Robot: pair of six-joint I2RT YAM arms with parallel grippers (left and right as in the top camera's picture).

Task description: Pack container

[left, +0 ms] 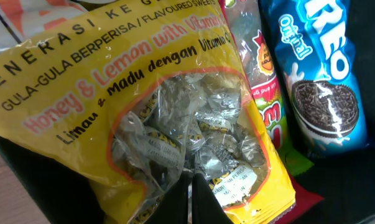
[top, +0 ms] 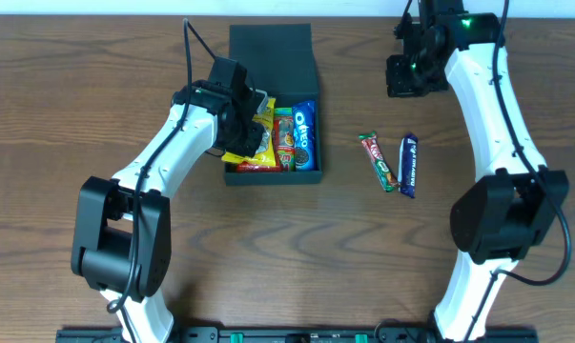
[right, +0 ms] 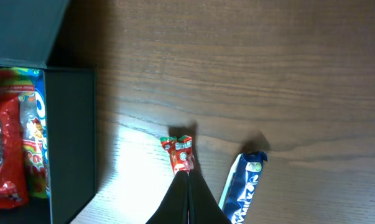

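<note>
Settling the yellow sweets bag (left: 143, 118) flat in the container (top: 273, 177): left gripper (left: 190, 190), closed and empty, pressing on its top, should lower fully before backing off; right gripper (right: 188, 185) closed, empty

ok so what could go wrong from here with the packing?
1. The bag at the left end effector seems to overlap the box's left wall. If left here, it may slide out or later block the lid.
2. The red bar and blue bar are still outside. The box looks nearly full, so they may sit proud.
</note>
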